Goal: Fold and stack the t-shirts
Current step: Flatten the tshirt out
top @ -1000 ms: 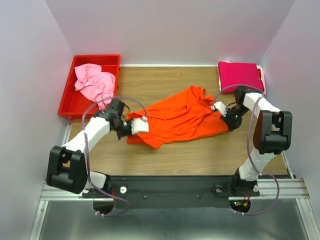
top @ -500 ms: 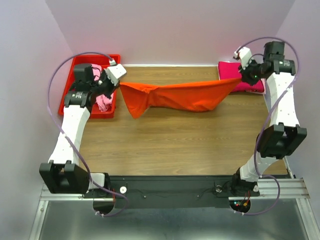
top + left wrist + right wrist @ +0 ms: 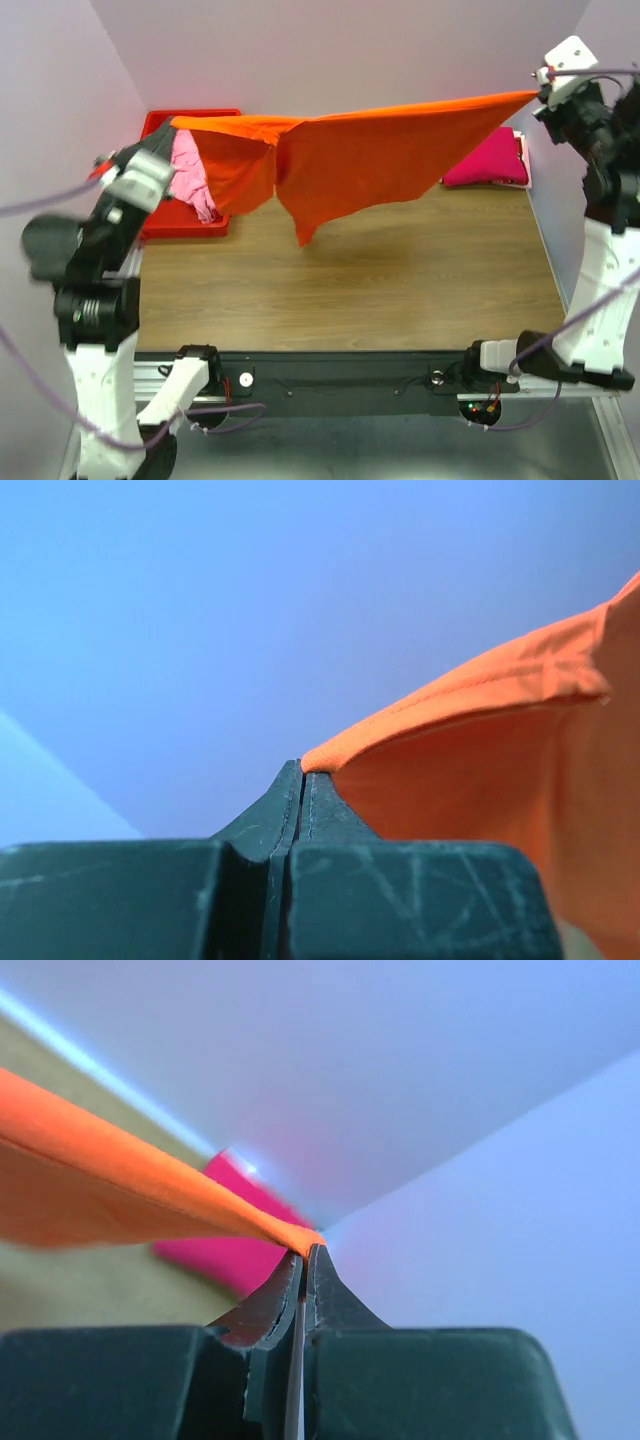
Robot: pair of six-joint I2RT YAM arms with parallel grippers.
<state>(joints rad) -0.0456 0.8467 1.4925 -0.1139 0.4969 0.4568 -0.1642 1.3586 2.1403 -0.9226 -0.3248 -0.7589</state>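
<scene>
The orange t-shirt (image 3: 370, 155) hangs stretched high above the table between both raised arms. My left gripper (image 3: 165, 130) is shut on its left corner, and the wrist view shows orange cloth (image 3: 480, 760) pinched at the jaw tips (image 3: 302, 770). Up at the far right, my right gripper (image 3: 538, 92) is shut on the other corner (image 3: 150, 1200), its jaw tips (image 3: 303, 1252) pressed together on the fabric. A folded magenta t-shirt (image 3: 490, 160) lies at the back right, also seen as the pink patch (image 3: 225, 1245). The light pink t-shirt (image 3: 195, 180) sits crumpled in the red bin.
The red bin (image 3: 165, 222) stands at the back left, partly behind the hanging cloth and the left arm. White walls close in the table on three sides. The wooden tabletop (image 3: 350, 280) lies below the shirt.
Both arms have lifted the orange t-shirt from the table, spread it apart and raised it high. It now hangs taut between the grippers, well above the tabletop.
</scene>
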